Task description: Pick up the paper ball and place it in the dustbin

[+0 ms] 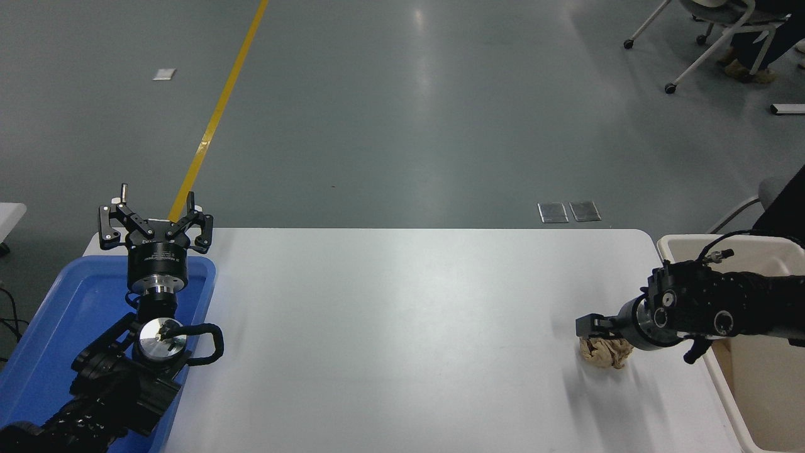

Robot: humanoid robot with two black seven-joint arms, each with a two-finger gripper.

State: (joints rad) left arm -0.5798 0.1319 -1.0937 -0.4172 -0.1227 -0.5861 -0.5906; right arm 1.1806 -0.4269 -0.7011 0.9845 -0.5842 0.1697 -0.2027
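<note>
Standing just off the white table's (402, 327) right edge, the dustbin (698, 244) is a cream-white bin with a rounded rim and deep smooth walls; the part of its inside that shows holds nothing that can be made out, and much of it is cut off by the frame and covered by the right arm. At the opposite end, a shallow blue tray (44, 340) sits on the table's left side, and the left arm lies across it, so the tray's contents cannot be told beyond that arm.

The paper ball (605, 352) is a crumpled tan wad resting on the tabletop near the right edge, a little short of the dustbin. The right gripper (592, 328) reaches in from the right, over the bin's rim, and sits on the top of the ball, its black tip touching or overlapping the paper's upper side. From this angle the gripper is seen from the side, so whether its open jaws are spread around the ball or pressed against it cannot be told.

The left gripper (155, 221) is parked at the tray's far end, pointing away from the camera, with its jaws spread wide and holding nothing.
</note>
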